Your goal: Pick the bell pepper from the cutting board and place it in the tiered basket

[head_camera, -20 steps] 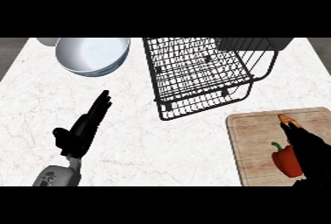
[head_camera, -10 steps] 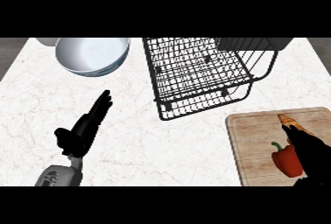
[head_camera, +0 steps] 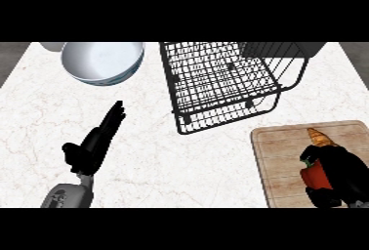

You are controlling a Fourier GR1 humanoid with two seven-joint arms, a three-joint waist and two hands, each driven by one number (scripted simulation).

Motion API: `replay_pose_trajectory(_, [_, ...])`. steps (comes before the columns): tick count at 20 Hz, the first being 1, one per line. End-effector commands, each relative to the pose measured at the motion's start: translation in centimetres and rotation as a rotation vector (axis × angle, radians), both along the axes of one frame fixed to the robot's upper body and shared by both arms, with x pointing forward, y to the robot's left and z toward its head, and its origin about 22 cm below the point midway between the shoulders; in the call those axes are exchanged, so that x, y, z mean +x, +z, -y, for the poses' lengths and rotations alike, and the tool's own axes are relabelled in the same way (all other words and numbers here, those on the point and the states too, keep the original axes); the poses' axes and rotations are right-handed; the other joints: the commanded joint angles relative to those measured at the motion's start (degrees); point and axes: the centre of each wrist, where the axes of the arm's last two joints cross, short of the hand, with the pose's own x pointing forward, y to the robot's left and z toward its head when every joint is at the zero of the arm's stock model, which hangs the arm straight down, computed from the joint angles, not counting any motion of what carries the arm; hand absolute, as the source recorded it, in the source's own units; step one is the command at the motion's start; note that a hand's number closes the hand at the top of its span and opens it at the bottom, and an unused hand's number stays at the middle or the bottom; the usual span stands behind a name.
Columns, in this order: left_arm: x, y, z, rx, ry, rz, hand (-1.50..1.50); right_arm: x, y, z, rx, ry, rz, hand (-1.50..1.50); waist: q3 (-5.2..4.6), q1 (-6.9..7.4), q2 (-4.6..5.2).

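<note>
The red bell pepper (head_camera: 316, 178) lies on the wooden cutting board (head_camera: 282, 150) at the lower right. My right hand (head_camera: 344, 172) sits over it from the right, its thumb and fingers curled round the pepper's top and bottom, so only the pepper's left side shows. The black wire tiered basket (head_camera: 216, 80) stands at the top centre, up and to the left of the board, its lower tier open towards me. My left hand (head_camera: 95, 142) rests at the lower left, fingers straight and pointing away, holding nothing.
A white and pale blue bowl (head_camera: 101, 61) stands at the top left. A croissant (head_camera: 320, 138) lies on the board just beyond my right hand. White marble counter (head_camera: 166, 166) lies between both hands.
My right hand has drawn back down over the pepper and its fingers have curled in round it. The pepper, the basket and my left hand have stayed where they were.
</note>
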Motion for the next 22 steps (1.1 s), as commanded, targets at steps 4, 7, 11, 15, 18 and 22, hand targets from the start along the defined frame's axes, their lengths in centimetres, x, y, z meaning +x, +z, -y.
replay_pose_trajectory(4, [0.2, -1.2, -1.0, -0.008, 0.013, -0.016, 0.00, 1.3, -1.6, -1.6, 0.031, 0.058, 0.037, 1.50, 0.57, 0.28, 0.41])
replay_pose_trajectory(7, [0.7, 1.7, -0.8, 0.001, -0.005, 0.002, 0.00, 1.1, -0.1, -0.7, 0.034, 0.065, 0.073, 1.50, 0.57, 0.20, 0.35])
replay_pose_trajectory(11, [0.1, 0.4, 0.4, 0.003, -0.011, 0.004, 0.00, 4.7, 0.2, 5.1, 0.031, 0.120, 0.104, 1.50, 0.67, 1.28, 0.67])
replay_pose_trajectory(15, [0.3, 0.9, 1.2, -0.005, -0.068, 0.039, 0.00, 7.8, 6.0, 11.5, 0.026, 0.211, 0.170, 1.50, 0.94, 4.58, 1.67])
replay_pose_trajectory(18, [0.5, 0.6, 1.5, -0.019, -0.068, 0.003, 0.00, 9.6, 7.3, 14.2, 0.068, 0.265, 0.246, 1.50, 0.86, 4.18, 1.56])
replay_pose_trajectory(22, [1.3, 1.3, 2.2, -0.017, -0.061, -0.001, 0.00, 10.9, 8.6, 15.8, 0.406, 0.315, 0.363, 1.50, 0.84, 2.90, 1.24])
